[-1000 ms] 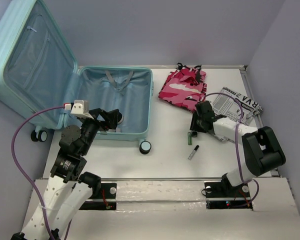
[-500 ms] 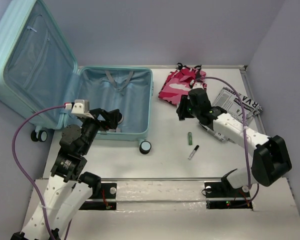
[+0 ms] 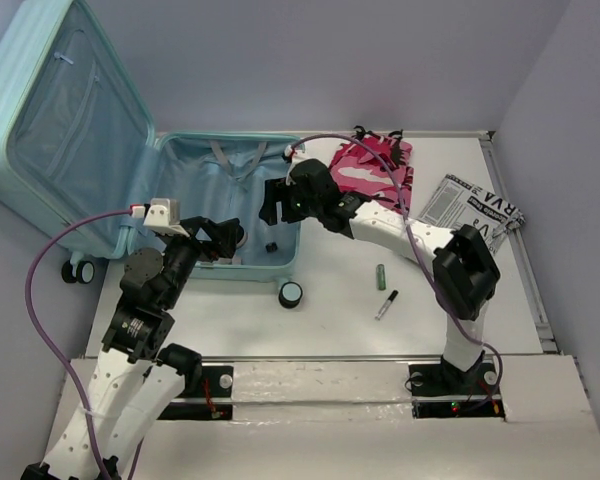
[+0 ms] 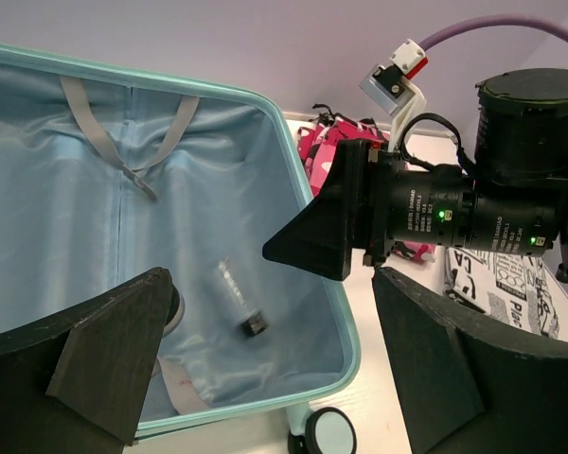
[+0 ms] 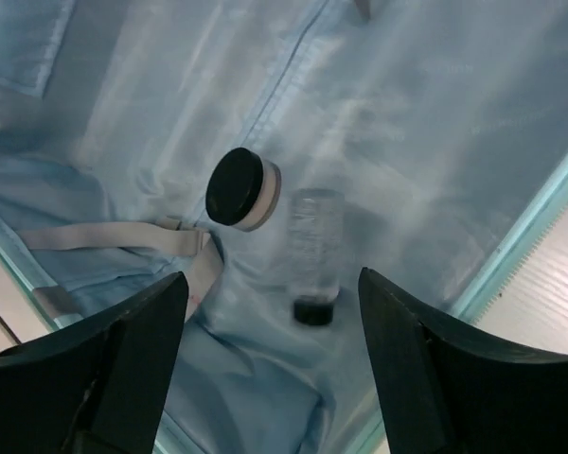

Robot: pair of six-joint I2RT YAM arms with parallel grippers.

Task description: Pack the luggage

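Right gripper (image 3: 277, 207) hangs open and empty over the luggage (image 3: 195, 190); left gripper (image 3: 228, 237) gapes wide, holding nothing.

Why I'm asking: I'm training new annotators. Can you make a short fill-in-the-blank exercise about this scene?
1. The clear bottle is inside the ____.
2. The right gripper hangs above it with its jaws ____.
3. The round jar beside the bottle has a ____ lid.
4. The pink camouflage garment lies on the ____.

Missing words: luggage; open; black; table.
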